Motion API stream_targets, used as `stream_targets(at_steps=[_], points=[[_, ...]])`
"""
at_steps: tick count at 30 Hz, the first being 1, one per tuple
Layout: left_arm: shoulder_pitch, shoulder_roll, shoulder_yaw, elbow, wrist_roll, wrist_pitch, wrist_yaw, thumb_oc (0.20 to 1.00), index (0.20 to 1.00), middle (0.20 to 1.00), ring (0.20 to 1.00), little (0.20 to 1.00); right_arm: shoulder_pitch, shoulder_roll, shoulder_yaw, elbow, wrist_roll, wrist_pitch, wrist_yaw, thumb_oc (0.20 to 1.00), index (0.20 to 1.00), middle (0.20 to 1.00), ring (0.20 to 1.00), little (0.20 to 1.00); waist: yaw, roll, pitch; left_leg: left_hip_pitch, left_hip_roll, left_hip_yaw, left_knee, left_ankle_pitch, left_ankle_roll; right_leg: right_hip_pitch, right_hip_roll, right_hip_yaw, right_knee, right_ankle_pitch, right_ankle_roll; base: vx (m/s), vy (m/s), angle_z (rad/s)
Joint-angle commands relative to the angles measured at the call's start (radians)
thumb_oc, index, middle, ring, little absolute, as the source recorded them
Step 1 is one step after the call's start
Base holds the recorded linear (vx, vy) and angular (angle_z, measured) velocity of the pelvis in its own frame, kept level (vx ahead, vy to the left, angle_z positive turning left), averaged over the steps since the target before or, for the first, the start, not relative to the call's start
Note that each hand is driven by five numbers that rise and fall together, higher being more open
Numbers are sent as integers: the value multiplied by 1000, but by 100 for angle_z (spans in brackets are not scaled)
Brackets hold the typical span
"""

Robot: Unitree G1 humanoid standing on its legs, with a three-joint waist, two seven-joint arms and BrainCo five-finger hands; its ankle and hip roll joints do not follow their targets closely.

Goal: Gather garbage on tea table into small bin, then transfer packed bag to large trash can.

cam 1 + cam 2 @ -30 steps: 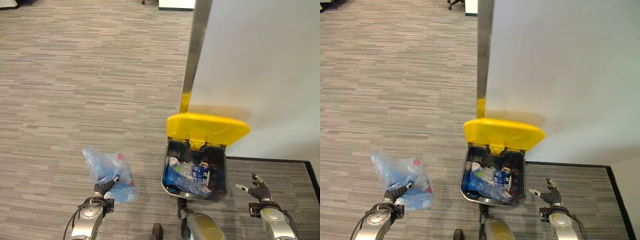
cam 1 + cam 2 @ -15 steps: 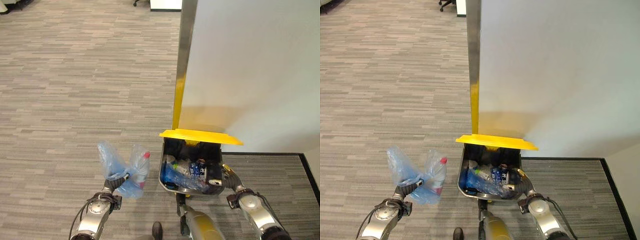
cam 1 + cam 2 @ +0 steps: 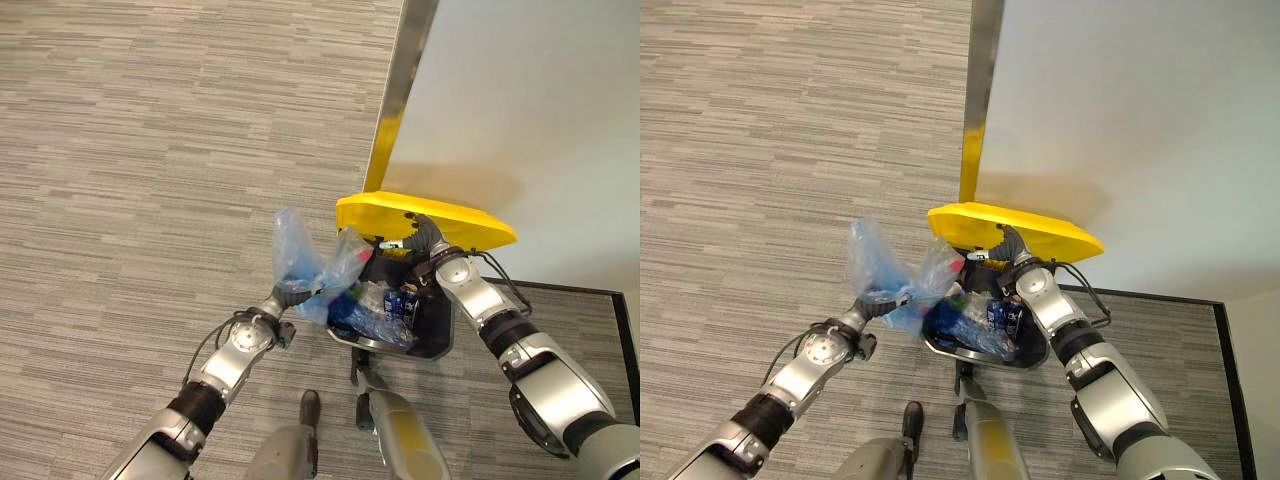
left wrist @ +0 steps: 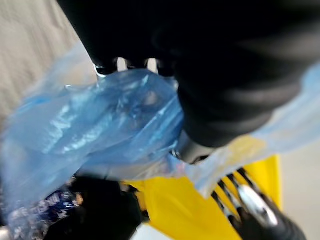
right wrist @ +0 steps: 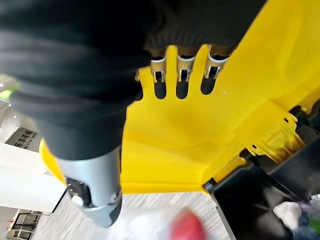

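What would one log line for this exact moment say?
left hand: shut on blue bag, at bin's rim | right hand: open, fingers under yellow lid, propping it | large trash can: open, part-filled

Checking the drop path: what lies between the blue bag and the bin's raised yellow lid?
Only the bin's dark opening with trash already inside, seen in the left eye view; the blue bag hangs at its rim, the yellow lid propped by the right robot hand.

Crumpled blue plastic bag point(image 4: 100, 130) under the left robot hand point(image 4: 220, 95), beside a yellow lid point(image 4: 185, 210).
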Motion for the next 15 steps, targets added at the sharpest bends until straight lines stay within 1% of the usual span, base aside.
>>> stream_targets(at_steps=[1, 2, 5, 7, 8, 9, 10, 11, 15], points=[[-9, 13, 34, -59, -17, -79, 4, 200, 200, 200, 200, 200, -77, -18, 28, -56, 30, -48, -52, 1000, 1000, 1000, 1000, 1000, 6, -18, -11, 48, -73, 59, 106, -197, 38, -61, -3, 65, 14, 81, 63, -129, -34, -7], [-69, 7, 5, -67, -23, -83, 14, 200, 200, 200, 200, 200, -118, -25, 40, -54, 33, -48, -60, 1000, 1000, 1000, 1000, 1000, 4, -19, 6, 34, -74, 66, 116, -196, 38, -72, -2, 66, 20, 83, 65, -138, -32, -9], [-179, 23, -54, -52, 32, -88, 36, 200, 200, 200, 200, 200, -204, -35, 67, -36, 41, -50, -68, 1000, 1000, 1000, 1000, 1000, 0, -23, 37, -6, -70, 93, 148, -201, 38, -103, -3, 69, 38, 83, 71, -105, -18, -19], [-241, 16, -82, 48, 77, -69, 65, 200, 200, 200, 200, 200, -260, -43, 94, -26, 49, -47, -67, 1000, 1000, 1000, 1000, 1000, -5, -28, 65, -48, -63, 122, 185, -209, 37, -134, -8, 61, 54, 79, 77, -76, -19, -39], [-280, -6, -101, 136, 112, -54, 74, 200, 200, 200, 200, 200, -286, -47, 104, -29, 66, -44, -71, 1000, 1000, 1000, 1000, 1000, -13, -29, 77, -79, -59, 136, 211, -215, 36, -157, -14, 57, 67, 76, 75, -33, -15, -32], [-282, -7, -102, 138, 112, -55, 75, 200, 200, 200, 200, 200, -287, -48, 104, -29, 66, -44, -71, 1000, 1000, 1000, 1000, 1000, -12, -29, 77, -81, -59, 137, 212, -216, 36, -159, -14, 57, 68, 76, 74, -13, -18, -40], [-319, -34, -118, 236, 143, -37, 85, 200, 200, 200, 200, 200, -306, -47, 116, -51, 76, -48, -81, 1000, 1000, 1000, 1000, 1000, -31, -25, 95, -112, -59, 145, 233, -221, 35, -186, -17, 59, 78, 76, 72, -3, -8, -25], [-321, -35, -118, 238, 143, -38, 85, 200, 200, 200, 200, 200, -306, -48, 116, -52, 76, -48, -81, 1000, 1000, 1000, 1000, 1000, -31, -25, 95, -114, -58, 145, 234, -221, 35, -188, -17, 59, 79, 76, 72, 0, -8, -20], [-347, -47, -102, 362, 191, -16, 128, 200, 200, 200, 200, 200, -310, -36, 117, -89, 95, -59, -99, 1000, 1000, 1000, 1000, 1000, -52, -19, 109, -149, -55, 165, 255, -230, 34, -221, -18, 53, 88, 77, 70, 6, -2, -2]])
